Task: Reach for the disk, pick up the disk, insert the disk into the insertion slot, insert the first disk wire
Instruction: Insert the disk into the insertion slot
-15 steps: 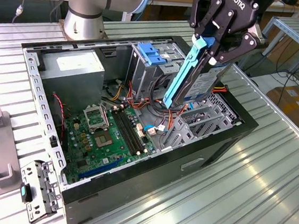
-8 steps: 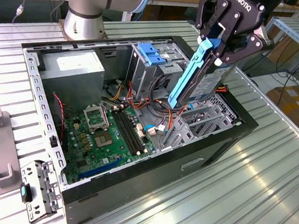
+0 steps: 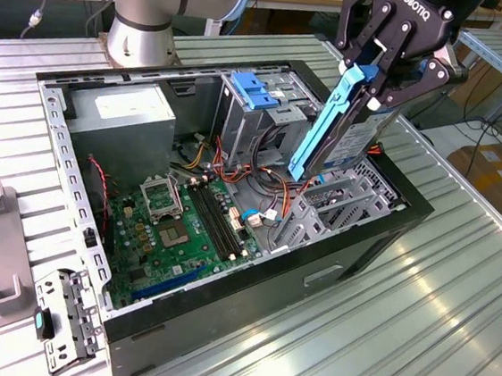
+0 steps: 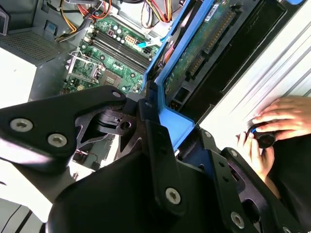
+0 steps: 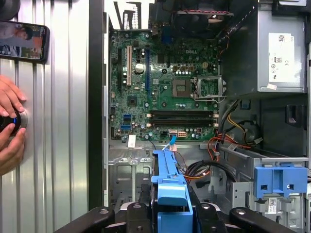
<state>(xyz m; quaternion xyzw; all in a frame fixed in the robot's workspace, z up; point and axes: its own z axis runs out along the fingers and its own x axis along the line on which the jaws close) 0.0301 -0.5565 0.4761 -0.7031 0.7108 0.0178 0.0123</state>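
My gripper is shut on the disk, a dark drive in a bright blue carrier. The disk hangs steeply tilted, its lower end just above the insertion slot, a low grey perforated cage at the case's end on the exterior view's right. In the first wrist view the blue carrier runs out from between my black fingers over the grey cage. The second wrist view has the disk's green circuit side and blue frame held in the gripper.
The open computer case holds a green motherboard, a grey power supply, loose red and orange wires and a taller cage with a blue cap. A person's hands rest on a knob beside the case, near a phone.
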